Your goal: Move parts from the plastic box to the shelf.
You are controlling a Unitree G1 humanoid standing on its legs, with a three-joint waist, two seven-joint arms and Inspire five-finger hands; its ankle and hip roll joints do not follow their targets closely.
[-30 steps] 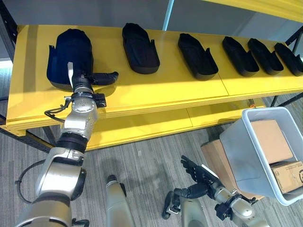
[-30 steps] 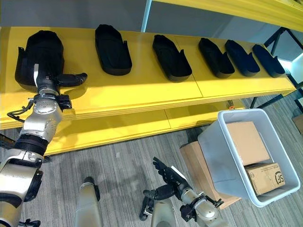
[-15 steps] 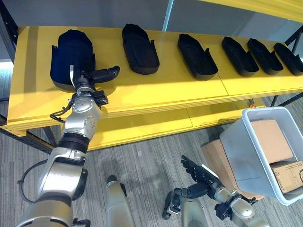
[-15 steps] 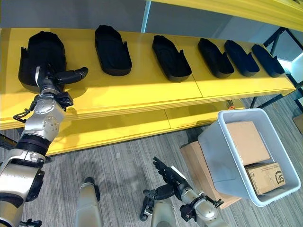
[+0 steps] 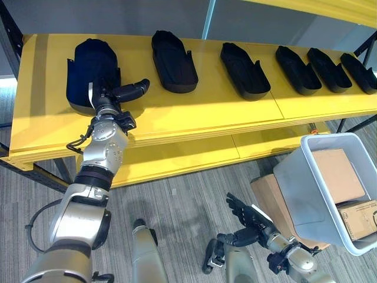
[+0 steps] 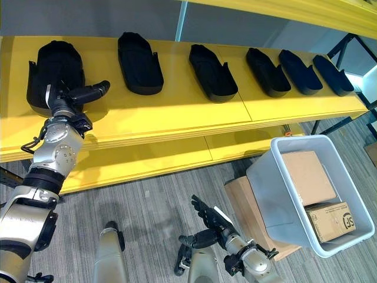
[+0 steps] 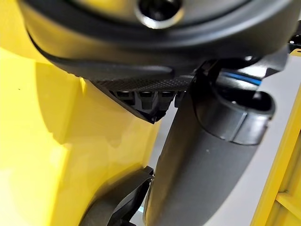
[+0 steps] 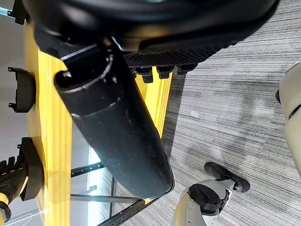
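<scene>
Several black moulded parts lie in a row on the yellow shelf (image 5: 194,112). The largest, leftmost part (image 5: 91,62) rests flat near the shelf's left end. My left hand (image 5: 109,97) is at that part's near edge, its fingers lying against the part and its thumb (image 5: 132,89) stretched out straight to the right above the shelf. It grips nothing. The left wrist view shows the straight thumb (image 7: 202,160) over the yellow board. My right hand (image 5: 246,215) hangs low over the floor, fingers spread, empty. The grey plastic box (image 5: 297,188) stands tilted at the right.
Two cardboard boxes (image 5: 337,174) (image 5: 360,217) lie inside the plastic box, which leans on a brown carton (image 5: 265,194). A lower yellow shelf board (image 5: 177,156) runs under the top one. Grey carpet floor (image 5: 182,206) lies between the shelf and me.
My left hand has slid a little right and its thumb has risen off the shelf. The part has shifted a little right too. The right hand has not moved.
</scene>
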